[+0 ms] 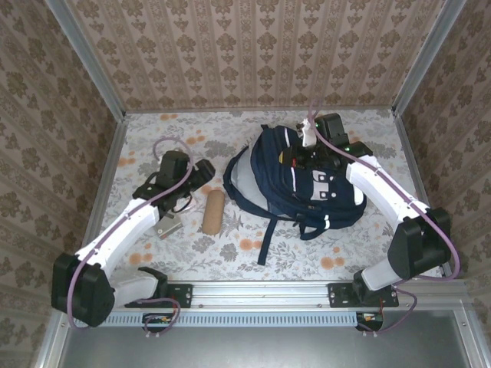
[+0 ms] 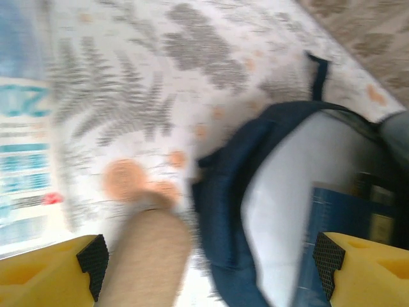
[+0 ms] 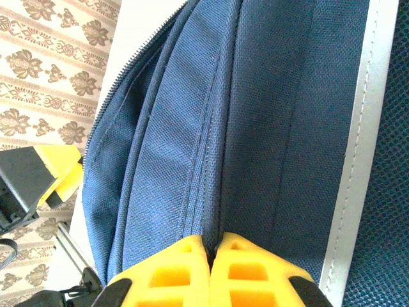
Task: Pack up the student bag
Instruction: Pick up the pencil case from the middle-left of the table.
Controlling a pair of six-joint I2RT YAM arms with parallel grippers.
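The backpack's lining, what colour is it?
The lining is pale grey; the left wrist view shows it best.

A staged lab booth: wallpapered panels [image 1: 253, 54] in aluminium framing [image 1: 87, 57] around a floral-clothed table [image 1: 146, 126].

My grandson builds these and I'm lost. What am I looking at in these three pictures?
Two white robot arms, left and right, are bolted to a flowered table. One picture looks down from above; the other two come from small cameras on each wrist. On the table lie a navy backpack, a tan roll and a small pale packet. The yellow left fingers stand wide open, empty, above the roll and the backpack's open mouth. The right fingers are shut, pinching the backpack's fabric.
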